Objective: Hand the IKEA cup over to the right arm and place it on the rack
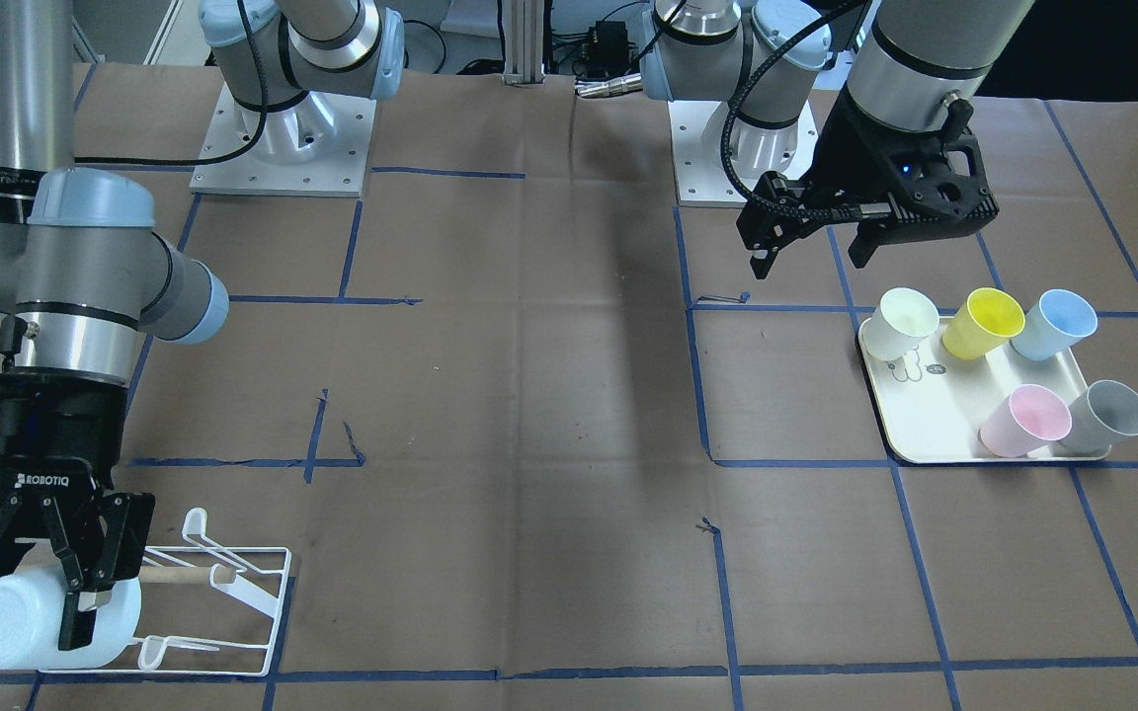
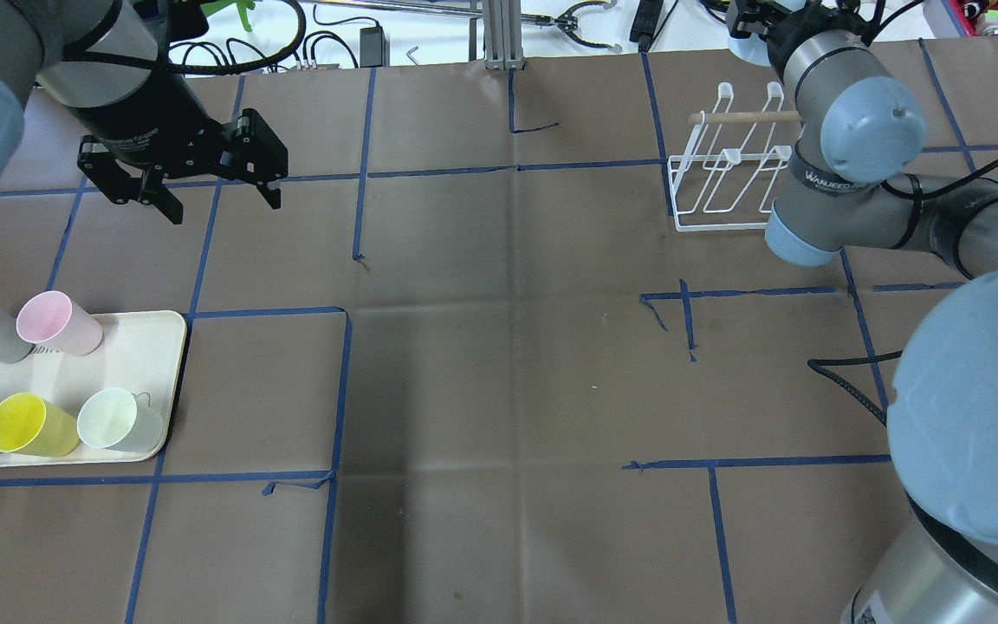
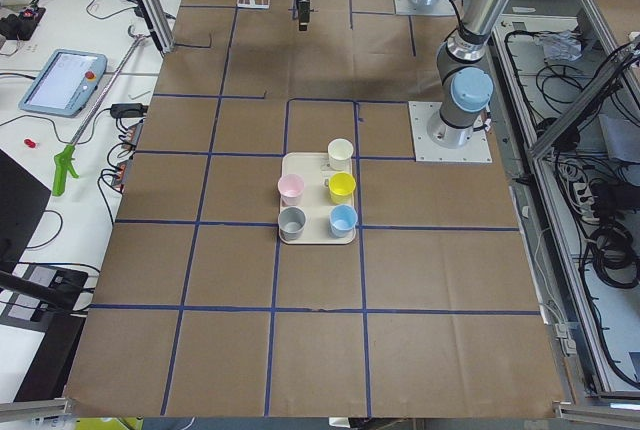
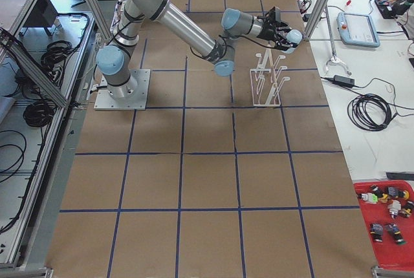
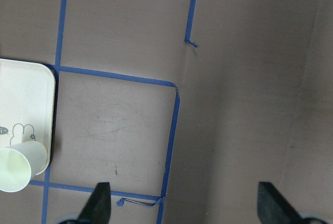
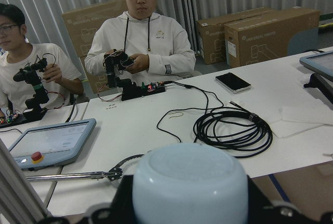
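6 cups [image 1: 984, 321], 1 tray [image 1: 934, 420], 1 rack [image 1: 179, 574]

Cup [image 1: 11, 624]: white, on its side, I see it clamped in right gripper [image 1: 81, 617] over rack [image 1: 255, 592] end. Rack: white wire, upright, table's [image 1: 529, 444] far right edge.

a cream tray [image 1: 934, 425] lies on blue-taped brown paper [image 1: 529, 395].

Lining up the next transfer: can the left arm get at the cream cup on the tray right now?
Probably yes. The left gripper hangs open and empty beside the tray, and the cream cup stands at the nearest tray corner with nothing over it; only the yellow cup crowds one side.
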Action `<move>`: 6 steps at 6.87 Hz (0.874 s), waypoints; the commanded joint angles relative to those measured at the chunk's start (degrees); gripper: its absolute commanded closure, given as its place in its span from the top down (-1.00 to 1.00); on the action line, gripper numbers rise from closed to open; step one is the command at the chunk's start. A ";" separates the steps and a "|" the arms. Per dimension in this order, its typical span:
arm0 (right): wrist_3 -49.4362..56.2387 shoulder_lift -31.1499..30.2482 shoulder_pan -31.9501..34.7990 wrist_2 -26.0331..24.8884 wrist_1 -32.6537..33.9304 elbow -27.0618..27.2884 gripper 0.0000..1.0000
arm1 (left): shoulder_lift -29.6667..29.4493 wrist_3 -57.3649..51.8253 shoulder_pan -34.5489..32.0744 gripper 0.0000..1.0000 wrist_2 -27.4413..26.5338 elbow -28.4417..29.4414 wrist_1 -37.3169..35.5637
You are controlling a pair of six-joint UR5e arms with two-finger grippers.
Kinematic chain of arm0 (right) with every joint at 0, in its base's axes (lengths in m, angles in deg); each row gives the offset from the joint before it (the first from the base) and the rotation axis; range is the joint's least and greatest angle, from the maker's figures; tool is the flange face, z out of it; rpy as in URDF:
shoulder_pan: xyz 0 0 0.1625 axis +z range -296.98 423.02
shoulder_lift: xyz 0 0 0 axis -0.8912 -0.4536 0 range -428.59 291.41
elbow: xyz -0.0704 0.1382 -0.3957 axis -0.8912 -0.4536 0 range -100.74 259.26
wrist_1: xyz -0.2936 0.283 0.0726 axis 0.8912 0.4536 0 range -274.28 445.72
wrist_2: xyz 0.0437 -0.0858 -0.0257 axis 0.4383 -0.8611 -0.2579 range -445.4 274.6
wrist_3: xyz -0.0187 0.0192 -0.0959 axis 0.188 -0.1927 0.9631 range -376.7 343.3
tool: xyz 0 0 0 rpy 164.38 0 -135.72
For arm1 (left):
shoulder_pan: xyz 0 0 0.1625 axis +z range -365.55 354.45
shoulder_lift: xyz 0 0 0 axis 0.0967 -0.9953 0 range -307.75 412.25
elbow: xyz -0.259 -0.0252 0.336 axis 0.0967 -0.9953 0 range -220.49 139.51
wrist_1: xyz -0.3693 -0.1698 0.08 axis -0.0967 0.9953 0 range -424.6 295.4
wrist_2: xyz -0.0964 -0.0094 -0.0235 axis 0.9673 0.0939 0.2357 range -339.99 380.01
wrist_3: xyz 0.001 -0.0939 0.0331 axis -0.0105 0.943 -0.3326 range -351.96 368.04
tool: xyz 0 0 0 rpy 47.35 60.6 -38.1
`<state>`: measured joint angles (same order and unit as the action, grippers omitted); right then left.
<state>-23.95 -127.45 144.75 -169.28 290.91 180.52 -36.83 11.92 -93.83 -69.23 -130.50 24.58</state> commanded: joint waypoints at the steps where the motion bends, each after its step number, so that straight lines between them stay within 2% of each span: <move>1: -0.04 3.82 0.19 -0.23 1.43 -2.38 -0.84 | -0.04 -0.89 0.04 0.99 0.21 0.01 0.20; 3: -0.39 5.33 1.59 -0.41 3.02 -3.01 -0.84 | -0.04 -0.89 0.04 1.00 -0.14 0.01 0.12; 6: -0.48 5.42 2.21 -1.29 3.11 -0.73 -0.84 | -0.04 -0.98 0.04 0.99 -0.32 0.01 0.12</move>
<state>-24.42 -122.07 146.83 -170.40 294.01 178.77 -36.87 10.95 -93.79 -69.52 -130.49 24.70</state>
